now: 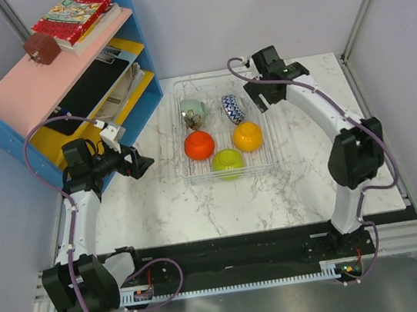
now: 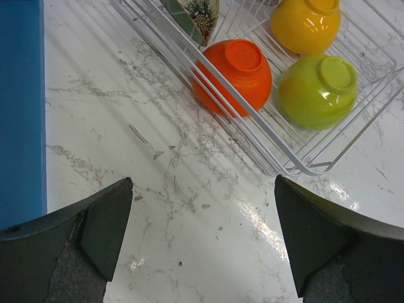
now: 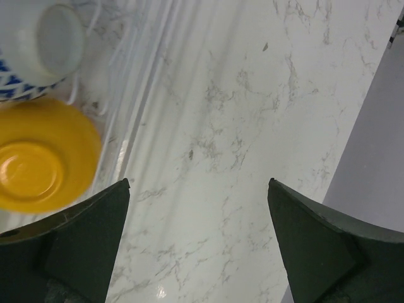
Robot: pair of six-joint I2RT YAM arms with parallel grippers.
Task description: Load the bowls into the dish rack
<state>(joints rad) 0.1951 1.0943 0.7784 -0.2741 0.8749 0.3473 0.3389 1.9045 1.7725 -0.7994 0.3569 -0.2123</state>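
— Left claw [image 2: 202, 183], right claw [image 3: 199, 183]: state?
— Both wide, holding nothing, over the table [image 1: 162, 209] on either side of the rack [image 1: 183, 176].
— Bowls?
— All five are in the rack. Red bowl [image 1: 199, 145], orange bowl [image 1: 248, 136] and green bowl [image 1: 227, 161] are upside down. Brown bowl [image 1: 193, 111] and blue bowl [image 1: 233, 108] are cut off in the wrist views. Prongs are hard to make out.

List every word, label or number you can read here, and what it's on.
No text can be read in any view.
Red book on the shelf unit: cover markings too small to read.
Blue-and-white bowl, brown-patterned bowl: decoration only, no lettering.
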